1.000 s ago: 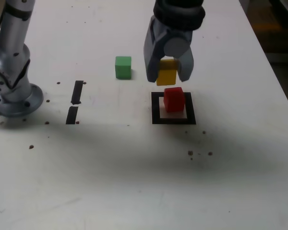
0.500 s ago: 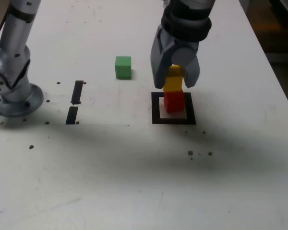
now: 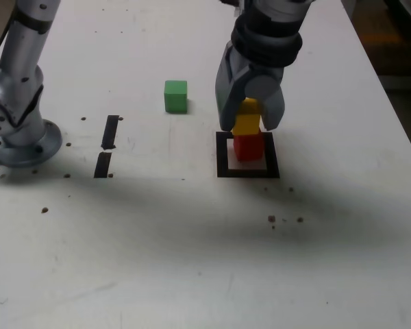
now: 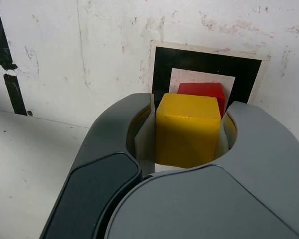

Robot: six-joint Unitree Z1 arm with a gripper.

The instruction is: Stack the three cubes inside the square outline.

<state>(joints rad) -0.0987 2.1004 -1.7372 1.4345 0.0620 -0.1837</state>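
Looking first at the yellow cube (image 3: 246,125), we see it held above the square outline (image 3: 222,164), toward the outline's far edge in the exterior view. We have the gripper (image 3: 248,128) clamped on it, one finger against each side, and its top shows between the fingers in the wrist view. Inside the outline we see the red cube (image 3: 249,149) resting on the white interior, partly hidden behind the yellow one. We cannot tell whether the yellow cube touches the red one or hangs just over it.

Farther out, toward the exterior view's left of the outline and a bit beyond its far edge, we find the green cube (image 3: 176,97) by itself on the table (image 3: 157,240). Past it on that same side of the outline lie two black tape strips (image 3: 110,131), nearly end to end. Farthest from the outline on that side, we see the grey arm base (image 3: 31,144).
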